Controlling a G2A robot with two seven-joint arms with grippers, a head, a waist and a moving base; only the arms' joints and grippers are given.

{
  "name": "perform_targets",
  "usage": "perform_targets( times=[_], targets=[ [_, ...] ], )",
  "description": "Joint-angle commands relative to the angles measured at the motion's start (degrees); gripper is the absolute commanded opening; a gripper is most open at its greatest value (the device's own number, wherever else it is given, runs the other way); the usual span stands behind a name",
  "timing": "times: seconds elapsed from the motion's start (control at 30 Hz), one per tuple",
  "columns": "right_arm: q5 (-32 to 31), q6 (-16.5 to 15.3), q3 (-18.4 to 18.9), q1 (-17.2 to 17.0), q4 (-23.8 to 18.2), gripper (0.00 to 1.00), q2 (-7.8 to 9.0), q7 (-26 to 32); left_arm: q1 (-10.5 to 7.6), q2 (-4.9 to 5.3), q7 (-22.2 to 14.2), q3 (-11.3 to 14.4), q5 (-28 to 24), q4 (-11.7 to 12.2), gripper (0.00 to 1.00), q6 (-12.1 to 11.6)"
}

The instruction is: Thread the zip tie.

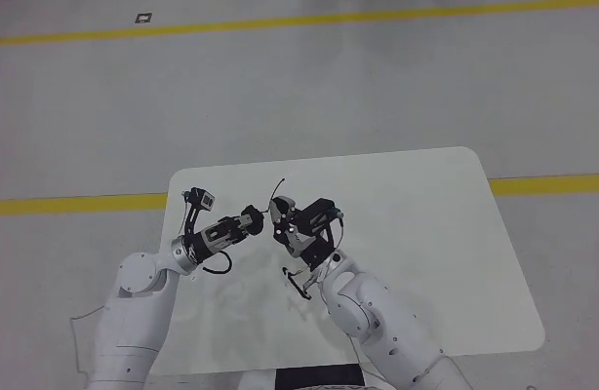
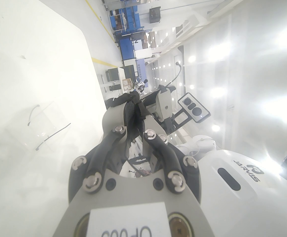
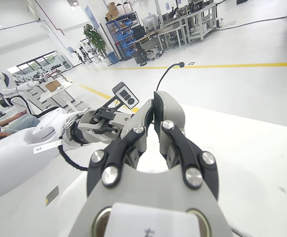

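The black zip tie [image 3: 165, 73] stands up from between the fingertips of my right gripper [image 3: 154, 99], which is shut on its strap. The small square head [image 3: 181, 64] is at the free upper end. In the top view the tie [image 1: 279, 188] curves up above the right gripper [image 1: 279, 216], over the left half of the table. My left gripper [image 1: 252, 217] faces it tip to tip from the left, very close. In the left wrist view the left gripper [image 2: 134, 103] is shut, and I cannot see whether anything is between its black pads.
The white table [image 1: 426, 253] has rounded corners and bare surface to the right and behind the grippers. A small black loop [image 1: 298, 282] lies on the table beside the right arm. The table's left edge [image 1: 173, 195] is close to the left arm.
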Motion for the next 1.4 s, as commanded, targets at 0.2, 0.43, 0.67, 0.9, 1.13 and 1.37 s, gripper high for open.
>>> perform_targets(
  times=[0.2,0.43,0.67,0.9,1.13,1.37],
  targets=[
    [-0.1,0.6,-0.4,0.2,0.6,0.00,-0.06,-0.7,0.00,0.00,0.0,0.0,0.0,0.0,0.00,0.0],
    [0.0,1.0,-0.9,0.8,1.2,0.00,-0.21,-1.2,0.00,0.00,0.0,0.0,0.0,0.0,0.00,0.0],
    [0.0,1.3,-1.0,1.0,1.6,0.00,-0.26,-1.4,0.00,0.00,0.0,0.0,0.0,0.0,0.00,0.0],
    [0.0,1.7,-1.0,1.2,2.2,0.00,-0.27,-0.9,0.00,0.00,0.0,0.0,0.0,0.0,0.00,0.0],
    [-0.1,2.0,-1.2,1.1,2.2,0.00,-0.29,-0.8,0.00,0.00,0.0,0.0,0.0,0.0,0.00,0.0],
    [-0.3,2.4,-1.0,0.8,1.3,0.00,-0.27,-1.7,0.00,0.00,0.0,0.0,0.0,0.0,0.00,0.0]
  ],
)
